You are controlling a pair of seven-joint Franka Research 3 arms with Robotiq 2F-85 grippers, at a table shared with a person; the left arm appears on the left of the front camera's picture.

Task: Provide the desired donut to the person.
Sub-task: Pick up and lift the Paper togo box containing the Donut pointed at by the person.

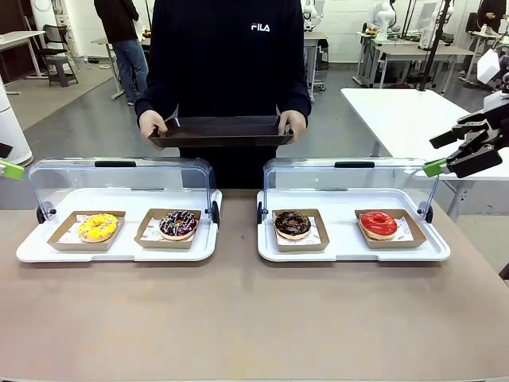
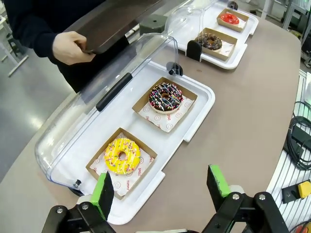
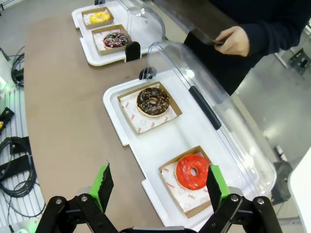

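We see the person [image 1: 227, 56] at the top centre of the front view, behind the desk [image 1: 254, 318]. Both hands [image 1: 151, 125] grip a dark tray [image 1: 221, 131] held level above the desk's far edge.

Four donuts lie across the middle of the frame, each in its own open cardboard box [image 1: 87, 240]. The yellow donut [image 1: 98, 228] and the sprinkled chocolate donut [image 1: 178, 224] sit on one white tray [image 1: 119, 253] at centre left. The dark chocolate donut [image 1: 293, 224] and the red donut [image 1: 378, 224] sit on a second white tray [image 1: 342, 231] at centre right. Both clear lids [image 1: 119, 179] are swung up and back. We cannot tell which donut is wanted, and all four lie apart from both end effectors.

The left end effector [image 2: 160, 187] rises from the bottom of the left wrist view, fingers spread wide and empty, near the yellow donut's end of its tray. The right end effector [image 3: 158, 187] is likewise spread and empty, near the red donut. In the front view it hangs at the right edge, just beside the raised lid.
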